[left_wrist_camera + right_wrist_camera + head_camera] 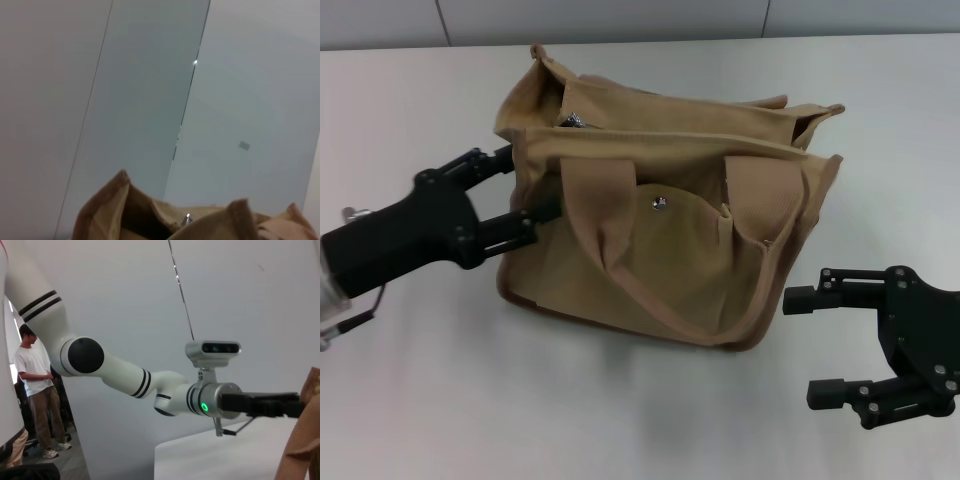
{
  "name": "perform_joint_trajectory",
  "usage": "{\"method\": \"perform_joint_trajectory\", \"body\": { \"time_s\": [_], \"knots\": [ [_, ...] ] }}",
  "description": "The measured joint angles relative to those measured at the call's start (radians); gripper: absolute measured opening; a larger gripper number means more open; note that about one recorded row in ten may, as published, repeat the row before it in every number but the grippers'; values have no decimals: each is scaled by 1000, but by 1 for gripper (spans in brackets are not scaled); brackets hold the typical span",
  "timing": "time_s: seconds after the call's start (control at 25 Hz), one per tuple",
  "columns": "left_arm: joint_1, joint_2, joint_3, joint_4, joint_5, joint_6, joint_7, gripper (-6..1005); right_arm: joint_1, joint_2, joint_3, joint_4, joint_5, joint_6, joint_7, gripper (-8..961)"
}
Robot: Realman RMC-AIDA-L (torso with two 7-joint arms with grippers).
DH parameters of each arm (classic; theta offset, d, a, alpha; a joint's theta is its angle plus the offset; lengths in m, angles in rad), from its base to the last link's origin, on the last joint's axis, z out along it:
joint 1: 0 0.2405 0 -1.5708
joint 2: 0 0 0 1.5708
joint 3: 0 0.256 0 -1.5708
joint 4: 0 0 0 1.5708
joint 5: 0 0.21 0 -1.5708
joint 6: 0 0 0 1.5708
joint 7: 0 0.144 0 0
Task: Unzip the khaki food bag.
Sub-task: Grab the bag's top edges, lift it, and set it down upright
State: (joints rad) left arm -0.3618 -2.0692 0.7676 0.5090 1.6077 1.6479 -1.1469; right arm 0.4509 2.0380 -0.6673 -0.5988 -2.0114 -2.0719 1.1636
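The khaki food bag [670,250] stands on the white table [420,400] with its pocket flap and silver snap facing me. Its top gapes at the left end, where a metal zipper pull [570,120] shows. That end and the pull [187,218] also show in the left wrist view. My left gripper [525,185] is at the bag's left end, open. One finger touches the end panel and the other lies across the front corner. My right gripper [810,345] is open and empty, off the bag's lower right corner.
A grey wall strip runs behind the table's far edge [620,20]. In the right wrist view my left arm [150,385] reaches toward the bag, whose edge [305,440] shows. A person [32,390] stands far behind it.
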Motion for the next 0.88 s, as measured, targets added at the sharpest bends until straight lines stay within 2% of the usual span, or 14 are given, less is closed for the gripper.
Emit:
{"method": "perform_joint_trajectory", "body": {
  "time_s": [0.16,0.44,0.64,0.88],
  "knots": [
    [-42,2,-3,-80,-1,-35,40,850,0,2,0,1,0,10,0,799],
    [-45,-1,-8,-96,-9,-42,74,630,-3,12,0,2,0,31,0,797],
    [-37,-2,-10,-104,-16,-38,95,392,-3,13,0,2,-1,34,0,796],
    [-33,-2,-10,-107,-22,-37,103,197,-3,14,0,2,-1,37,0,794]
  ]
}}
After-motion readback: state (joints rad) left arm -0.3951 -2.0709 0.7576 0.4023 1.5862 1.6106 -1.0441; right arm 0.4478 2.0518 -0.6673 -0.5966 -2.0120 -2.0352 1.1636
